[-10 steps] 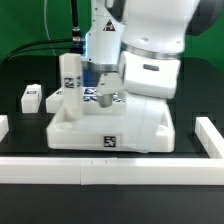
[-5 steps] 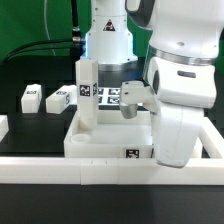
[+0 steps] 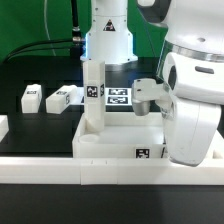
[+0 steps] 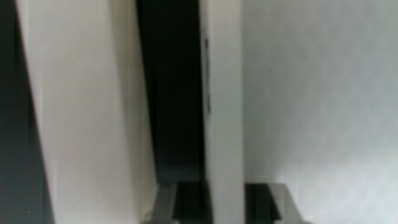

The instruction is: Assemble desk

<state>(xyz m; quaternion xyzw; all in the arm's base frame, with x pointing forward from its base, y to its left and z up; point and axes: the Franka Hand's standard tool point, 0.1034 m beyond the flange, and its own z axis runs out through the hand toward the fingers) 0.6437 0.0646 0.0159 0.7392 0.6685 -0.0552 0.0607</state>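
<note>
1. Here the tabletop (image 3: 115, 150) sits low in the frame, right of centre, its long axis across the picture. One leg (image 3: 93, 95) stands upright in its corner on the exterior view's left.
2. The gripper (image 4: 226, 205), at the tray's right end, appears pinched tight on its thin rim.
3. Two loose legs (image 3: 30, 96) lie upper left, beyond the standing leg and the marker board (image 3: 118, 96).

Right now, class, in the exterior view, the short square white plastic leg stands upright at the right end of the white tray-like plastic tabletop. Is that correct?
Not quite. The exterior view shows the leg standing upright at the left end of the tabletop, not the right; the robot arm covers the right end.
</note>
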